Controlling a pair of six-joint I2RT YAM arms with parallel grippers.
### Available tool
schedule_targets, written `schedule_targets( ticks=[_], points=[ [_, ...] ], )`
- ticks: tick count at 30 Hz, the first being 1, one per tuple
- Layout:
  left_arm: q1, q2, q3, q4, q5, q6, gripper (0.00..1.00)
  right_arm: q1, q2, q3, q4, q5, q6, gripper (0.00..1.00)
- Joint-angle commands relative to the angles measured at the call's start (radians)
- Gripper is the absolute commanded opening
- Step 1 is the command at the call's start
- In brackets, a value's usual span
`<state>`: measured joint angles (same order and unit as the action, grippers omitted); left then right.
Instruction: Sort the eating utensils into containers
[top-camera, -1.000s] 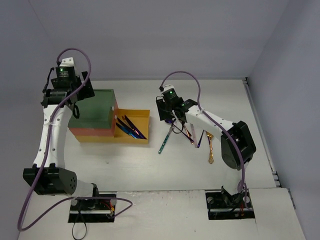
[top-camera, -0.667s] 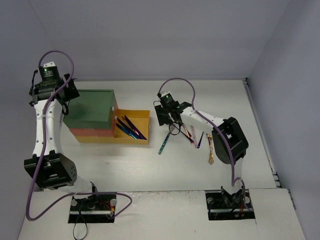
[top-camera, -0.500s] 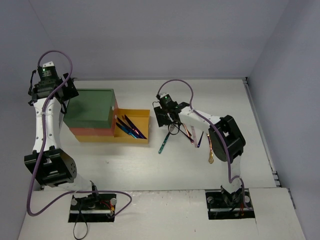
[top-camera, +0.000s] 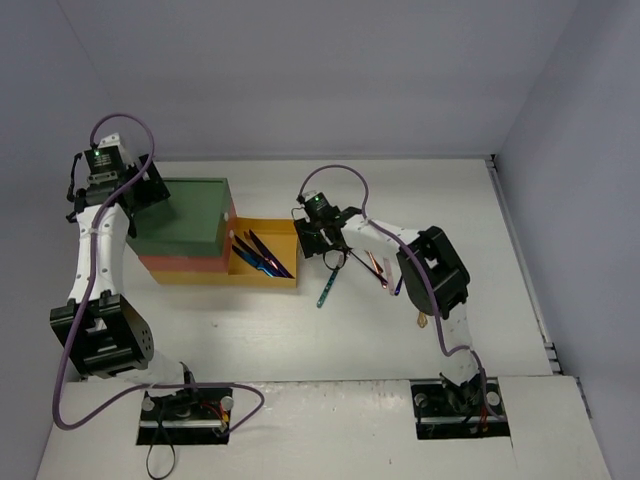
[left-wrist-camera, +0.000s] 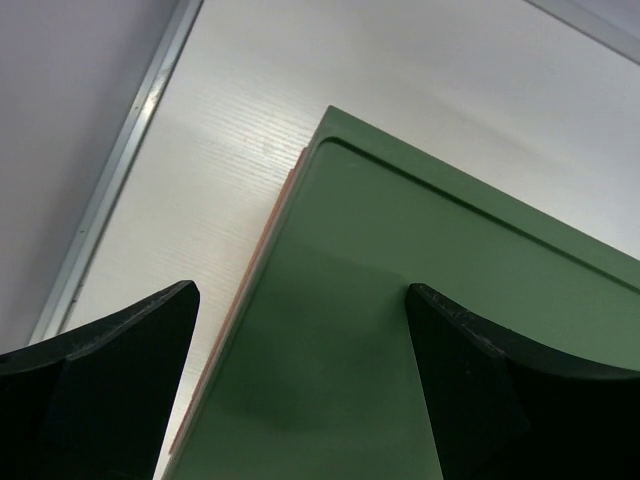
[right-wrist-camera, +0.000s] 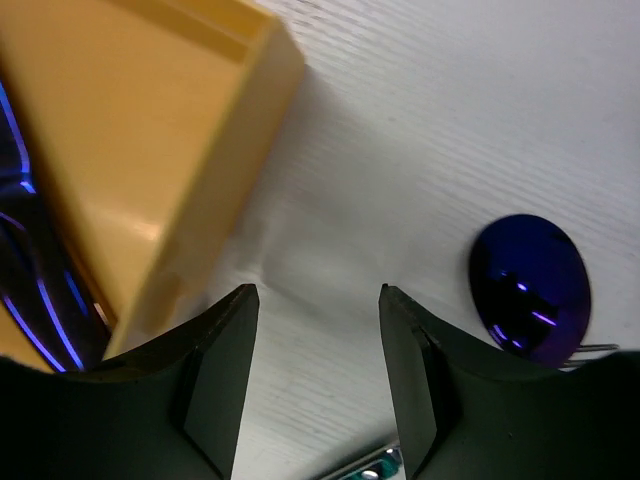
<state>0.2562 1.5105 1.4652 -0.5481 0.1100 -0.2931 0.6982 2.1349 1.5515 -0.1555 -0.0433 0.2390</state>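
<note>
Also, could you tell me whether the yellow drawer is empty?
No, the top view shows several blue and purple utensils in the yellow drawer.

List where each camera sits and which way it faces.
Top external: above and behind the robot, looking down on the table; the left arm and right arm show whole, bases at the bottom.
Left wrist: on the left arm, looking down at a corner of the green top; the open left gripper frames it.
Right wrist: on the right arm, looking down at a corner of the yellow drawer and a purple spoon; the open right gripper shows.
Shared: top and left wrist both show the green top; top and right wrist the yellow drawer.
</note>
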Motion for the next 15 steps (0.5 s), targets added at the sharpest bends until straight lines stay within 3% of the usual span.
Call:
schedule_targets(
  ticks=[1, 10, 15],
  points=[
    [-0.003, -0.037, -0.069, 0.058, 0.076, -0.026, 0.82, 0.036, -0.002, 0.099, 0.041, -0.032, 0.018, 0.48],
    [-0.034, -0.055, -0.228, 0.214, 0.163, -0.084, 0.82, 0.086, 0.037, 0.205, 0.058, -0.044, 0.037, 0.48],
    [-0.037, -0.027, -0.227, 0.212, 0.214, -0.095, 0.82, 0.094, 0.084, 0.254, 0.075, -0.073, 0.067, 0.48]
  ],
)
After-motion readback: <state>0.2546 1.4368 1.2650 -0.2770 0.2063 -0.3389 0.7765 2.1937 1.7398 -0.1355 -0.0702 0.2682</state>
